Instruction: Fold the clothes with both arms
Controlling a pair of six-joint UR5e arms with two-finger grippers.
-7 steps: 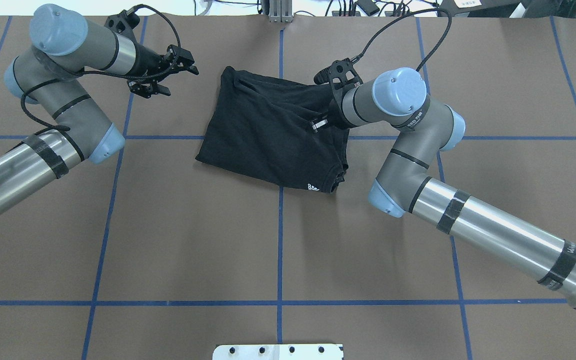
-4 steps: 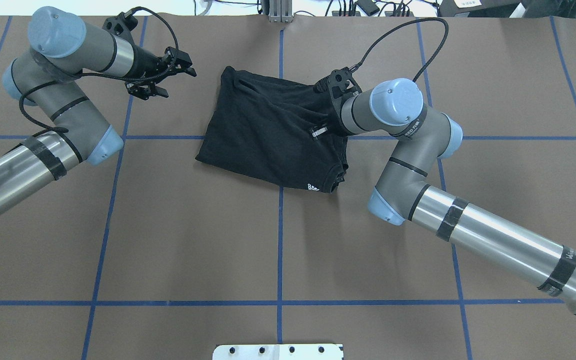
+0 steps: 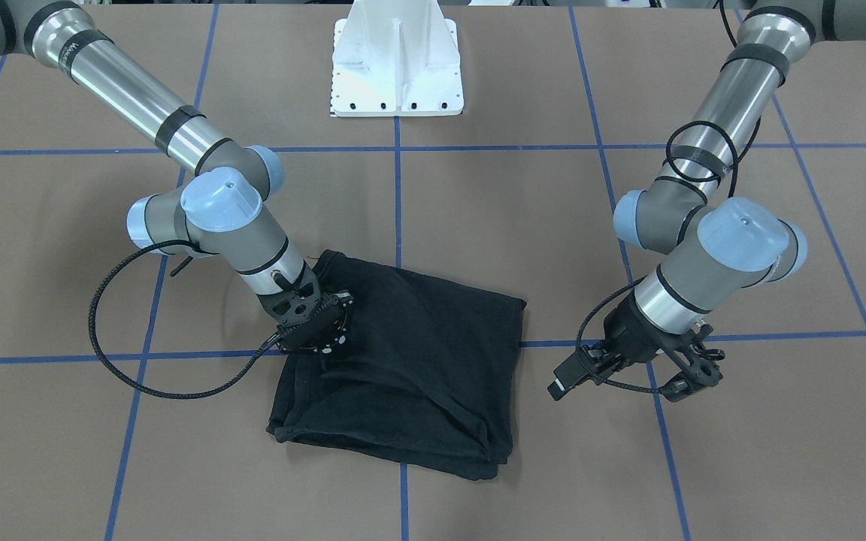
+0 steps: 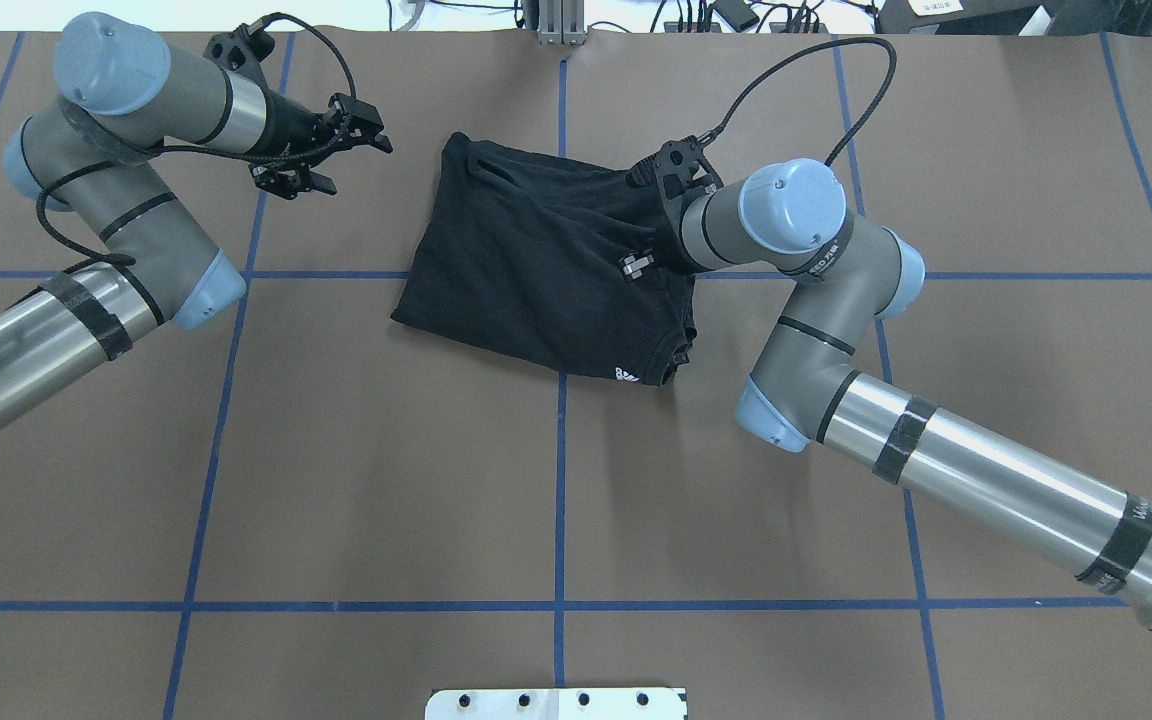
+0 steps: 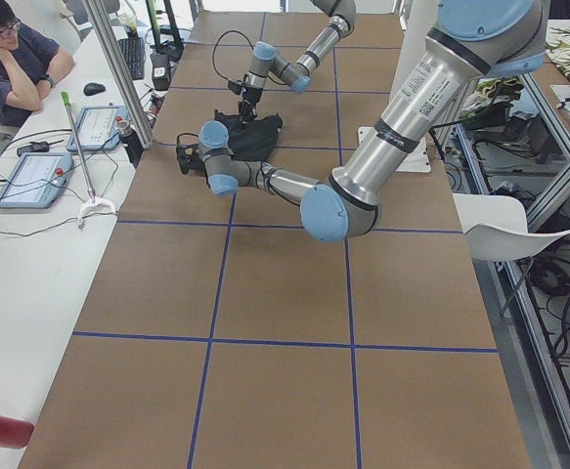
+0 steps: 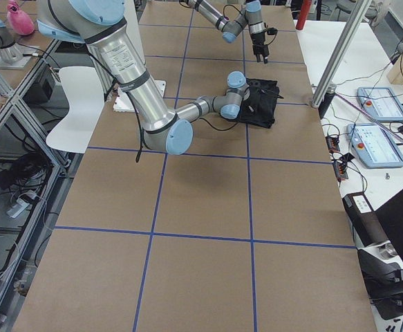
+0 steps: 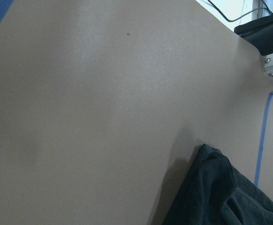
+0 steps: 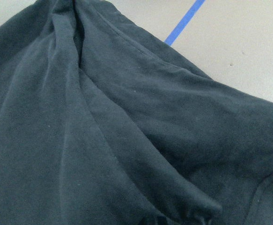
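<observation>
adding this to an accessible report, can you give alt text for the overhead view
A black T-shirt, loosely folded and rumpled, lies far-centre on a brown table gridded with blue tape. The right arm's tool is down on its right side, grip unclear; the left tool hangs open off to its left.

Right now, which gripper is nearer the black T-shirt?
Right. The right gripper is over the T-shirt near one edge; the left gripper hangs beside it, apart.
</observation>
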